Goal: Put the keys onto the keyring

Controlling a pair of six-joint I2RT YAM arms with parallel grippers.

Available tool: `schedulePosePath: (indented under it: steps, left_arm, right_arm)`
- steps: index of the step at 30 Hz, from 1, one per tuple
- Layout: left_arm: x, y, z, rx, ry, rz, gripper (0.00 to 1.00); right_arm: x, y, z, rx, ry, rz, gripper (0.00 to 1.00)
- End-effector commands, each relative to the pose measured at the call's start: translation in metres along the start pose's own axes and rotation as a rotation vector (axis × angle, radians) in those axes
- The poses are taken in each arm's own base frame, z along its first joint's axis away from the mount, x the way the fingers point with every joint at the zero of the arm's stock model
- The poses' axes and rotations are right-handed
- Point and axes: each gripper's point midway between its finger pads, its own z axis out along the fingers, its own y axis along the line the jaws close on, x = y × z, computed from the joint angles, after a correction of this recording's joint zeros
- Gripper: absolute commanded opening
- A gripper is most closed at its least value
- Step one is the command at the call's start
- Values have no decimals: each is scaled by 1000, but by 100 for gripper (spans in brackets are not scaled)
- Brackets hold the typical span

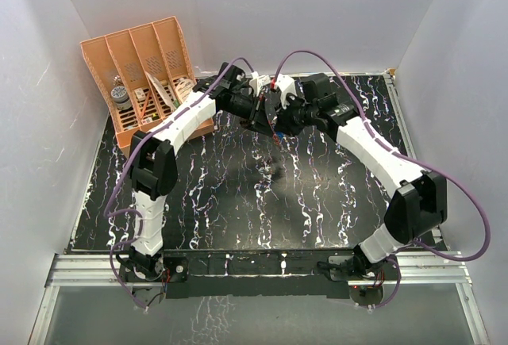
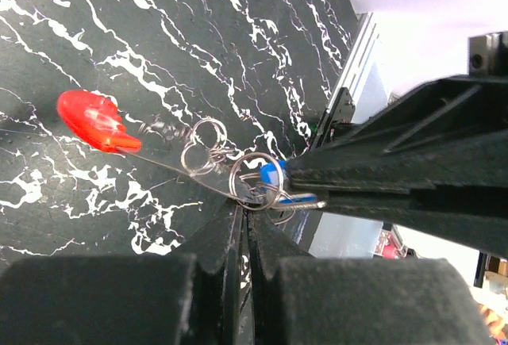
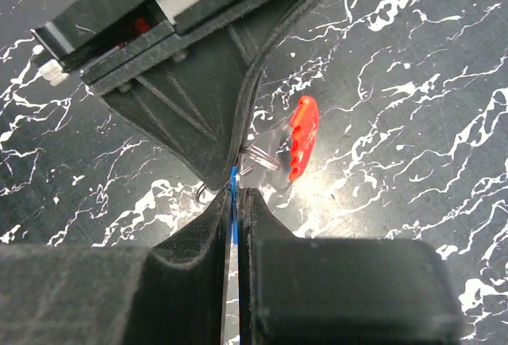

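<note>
Top view: both arms met in mid-air over the black marbled table (image 1: 198, 202), left gripper (image 1: 260, 113) and right gripper (image 1: 282, 121) nose to nose, orange organizer (image 1: 147, 75) at the far left corner

Left wrist view: left gripper (image 2: 244, 212) was clamped tight on the thin pale side of the keyring (image 2: 95, 119), red end sticking out, small split rings (image 2: 205, 145) hanging off it. The blue-headed key (image 2: 271, 174) sat right at the tips, against a ring

Right wrist view: right gripper (image 3: 236, 196) was pinched shut on the key (image 3: 233, 180), just a blue sliver edge-on, with the keyring (image 3: 302, 137) just beyond
</note>
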Motion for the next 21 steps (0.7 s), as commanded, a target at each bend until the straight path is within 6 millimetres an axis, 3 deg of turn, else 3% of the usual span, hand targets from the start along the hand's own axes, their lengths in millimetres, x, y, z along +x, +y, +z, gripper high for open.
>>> schedulePosePath:
  steps: [1, 11, 21]
  left_arm:
    - [2, 0, 7, -65, 23, -4, 0]
    - [-4, 14, 4, -160, -12, -14, 0]
    - [-16, 18, -12, -198, -105, -37, 0]
  right_arm:
    - [-73, 23, -28, -25, -254, -124, 0]
    - [-69, 26, -36, -11, -255, -118, 0]
    - [-64, 13, -52, 109, -245, -52, 0]
